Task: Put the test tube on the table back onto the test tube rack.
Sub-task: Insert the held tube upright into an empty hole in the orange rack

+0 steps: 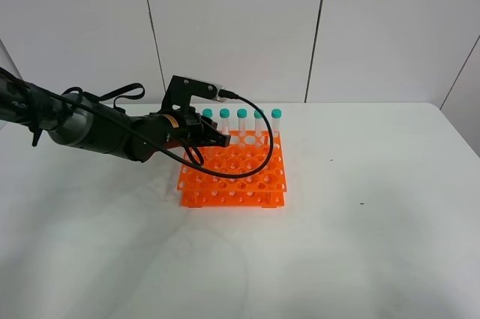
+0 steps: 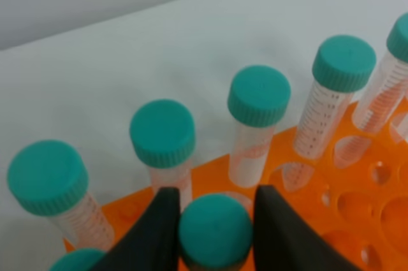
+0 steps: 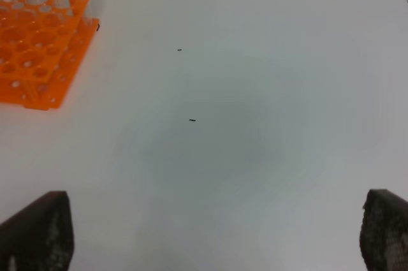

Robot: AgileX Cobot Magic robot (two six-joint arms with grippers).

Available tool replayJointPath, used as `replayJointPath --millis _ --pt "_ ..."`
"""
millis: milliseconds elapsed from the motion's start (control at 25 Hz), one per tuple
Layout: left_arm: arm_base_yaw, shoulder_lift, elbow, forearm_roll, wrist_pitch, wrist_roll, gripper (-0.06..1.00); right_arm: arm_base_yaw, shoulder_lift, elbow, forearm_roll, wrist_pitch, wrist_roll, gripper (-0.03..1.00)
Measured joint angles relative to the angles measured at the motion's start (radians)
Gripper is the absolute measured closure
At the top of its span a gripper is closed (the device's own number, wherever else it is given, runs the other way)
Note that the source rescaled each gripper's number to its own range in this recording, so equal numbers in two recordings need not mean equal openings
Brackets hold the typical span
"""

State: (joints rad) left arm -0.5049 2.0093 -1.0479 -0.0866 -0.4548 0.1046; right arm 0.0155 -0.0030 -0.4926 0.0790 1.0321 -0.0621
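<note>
Tube seated in the rack — release step in hand.

The left gripper (image 2: 213, 220) has its black jaws close on either side of the teal-green cap of the slim clear plastic test tube (image 2: 215, 229); whether they pinch or have just slackened cannot be told. Just beyond the claw stands a row of identical teal-capped tubes (image 2: 258, 95) in the bright orange plastic test tube rack (image 1: 232, 176). Next, likely: spread wider, lift straight up — clear of neighbouring caps. The right gripper (image 3: 210, 233) hangs spread wide over the plain white table (image 3: 255, 92).
</note>
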Motion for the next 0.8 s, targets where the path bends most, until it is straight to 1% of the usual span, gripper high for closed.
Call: replayJointPath --millis 80,240,280,360,440,480,600,800 --pt "0.000 -0.006 0.000 0.000 0.000 0.000 0.77 0.000 0.000 0.000 0.000 0.000 0.000 -0.03" --pt "0.000 -0.019 0.000 0.000 -0.002 0.000 0.72 0.000 0.000 0.000 0.000 0.000 0.000 -0.03" --pt "0.000 -0.020 0.000 0.000 -0.001 0.000 0.68 0.000 0.000 0.000 0.000 0.000 0.000 -0.03" --pt "-0.001 -0.022 0.000 0.000 -0.001 0.000 0.56 0.000 0.000 0.000 0.000 0.000 0.000 -0.03" --pt "-0.003 -0.024 0.000 0.000 0.001 -0.002 0.46 0.000 0.000 0.000 0.000 0.000 0.000 -0.03" --pt "-0.003 -0.027 0.000 0.000 0.003 -0.005 0.43 0.000 0.000 0.000 0.000 0.000 0.000 -0.03" --pt "-0.003 -0.051 0.000 0.000 0.019 -0.013 0.39 0.000 0.000 0.000 0.000 0.000 0.000 -0.03" --pt "-0.003 -0.125 0.000 0.000 0.097 -0.016 0.37 0.000 0.000 0.000 0.000 0.000 0.000 -0.03"
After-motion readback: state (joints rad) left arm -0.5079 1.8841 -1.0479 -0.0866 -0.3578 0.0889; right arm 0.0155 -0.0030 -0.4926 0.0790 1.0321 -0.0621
